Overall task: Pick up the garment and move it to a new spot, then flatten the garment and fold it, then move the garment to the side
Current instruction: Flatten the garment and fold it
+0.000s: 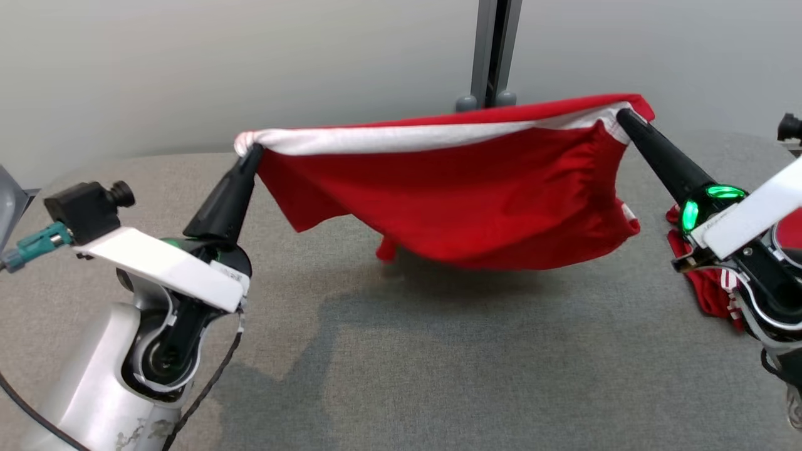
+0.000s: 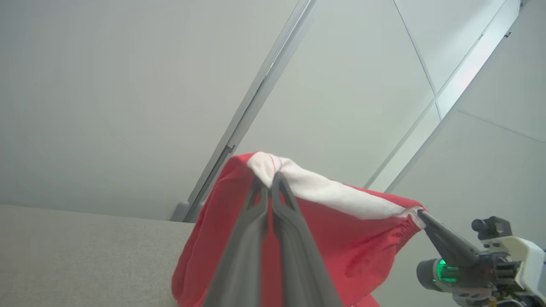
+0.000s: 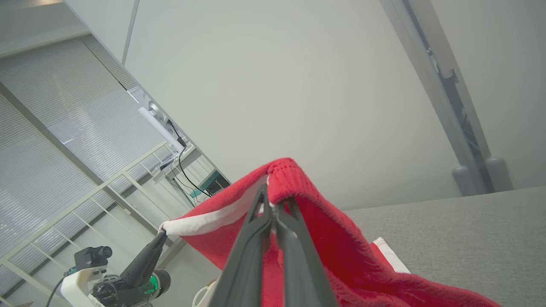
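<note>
I hold the red shorts (image 1: 451,200) in the air above the grey counter (image 1: 438,376). In the head view they sit centrally, toward 12 o'clock, strung between both arms.

Risks:
1. Left end effector (image 1: 252,152), at 10 o'clock. The fingers are pressed together on a small bunch at the leg-hem end of the white side stripe. If I spread the arms further, I expect this end to slip out and the shorts to swing right.
2. Middle. The lower edge hangs just above the counter. If I lower it without drawing it along, it would probably crumple under itself.
3. Right end effector (image 1: 621,116), at 2 o'clock. The fingers are pressed together on the waist end of the stripe, where the elastic gathers, so the same slip risk applies. Red striped cloth (image 1: 708,294) lies on the counter under this arm at 4 o'clock. I cannot tell whether it belongs to the shorts, but it could snag or drag.

Appearance: the fabric is soft, matte red knit. The white side stripe is pulled nearly straight and tilts up to the right. The body sags in loose folds, and one flap droops lowest near the centre of the head view.
</note>
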You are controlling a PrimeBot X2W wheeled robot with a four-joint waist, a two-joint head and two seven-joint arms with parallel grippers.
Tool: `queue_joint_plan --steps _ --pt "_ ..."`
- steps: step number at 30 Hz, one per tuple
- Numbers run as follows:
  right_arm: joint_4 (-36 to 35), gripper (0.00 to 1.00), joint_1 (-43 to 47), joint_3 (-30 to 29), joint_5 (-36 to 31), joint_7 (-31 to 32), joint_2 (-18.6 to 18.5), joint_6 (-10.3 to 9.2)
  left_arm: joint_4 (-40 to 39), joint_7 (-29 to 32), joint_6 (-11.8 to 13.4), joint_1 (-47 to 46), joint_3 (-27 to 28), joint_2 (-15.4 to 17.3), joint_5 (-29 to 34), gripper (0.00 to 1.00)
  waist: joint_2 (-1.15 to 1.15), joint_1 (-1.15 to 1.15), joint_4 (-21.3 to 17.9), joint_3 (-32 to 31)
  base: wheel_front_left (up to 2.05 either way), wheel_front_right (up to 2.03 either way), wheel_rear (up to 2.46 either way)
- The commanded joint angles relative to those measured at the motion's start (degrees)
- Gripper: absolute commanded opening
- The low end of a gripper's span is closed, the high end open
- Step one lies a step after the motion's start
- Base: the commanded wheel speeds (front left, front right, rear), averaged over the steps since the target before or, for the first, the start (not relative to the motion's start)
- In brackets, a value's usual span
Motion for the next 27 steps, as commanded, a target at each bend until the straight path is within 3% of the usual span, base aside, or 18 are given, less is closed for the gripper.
queue_joint_plan --steps 1,3,4,10,16,22,27 --pt "0.24 0.0 -0.61 -0.91 3.75 1.63 1.04 0.01 -0.84 0.34 1.11 -0.57 0.93 -0.29 -1.17 0.0 0.0 0.0 -0.16 -0.72 0.0 0.0 0.0" --pt "0.38 0.0 -1.19 -1.89 5.81 2.25 1.44 0.02 -1.41 0.7 1.73 -0.74 1.24 -0.45 -1.63 0.0 0.0 0.0 -0.2 -0.98 0.0 0.0 0.0" --pt "1.0 0.0 -1.67 -3.78 10.66 3.12 3.29 0.02 -1.93 1.36 3.31 -0.83 1.94 -0.9 -2.88 0.0 0.0 0.0 -0.26 -1.55 0.0 0.0 0.0" --pt "5.27 0.0 -2.96 -5.96 21.41 5.69 6.75 0.02 -2.16 2.94 9.01 -0.5 3.81 -2.62 -6.15 0.0 0.0 0.0 -0.5 -2.44 0.0 0.0 0.0" --pt "10.74 0.0 -5.75 -5.91 29.41 4.78 8.52 0.07 -1.47 3.77 12.03 -1.9 6.11 -4.62 -9.68 0.0 0.0 0.0 -0.66 -1.91 0.0 0.0 0.0" --pt "16.08 0.0 -12.52 -2.68 38.5 1.15 9.4 0.07 -0.09 5.73 15.12 -5.53 8.63 -6.92 -14.15 0.0 0.0 0.0 -1.14 1.24 0.0 0.0 0.0" --pt "20.98 0.0 -23.58 3.19 42.76 -3.81 8.65 0.07 3.2 6.46 17.96 -13.25 9.9 -8.13 -15.23 0.0 0.0 0.0 -1.52 6.62 0.0 0.0 0.0"
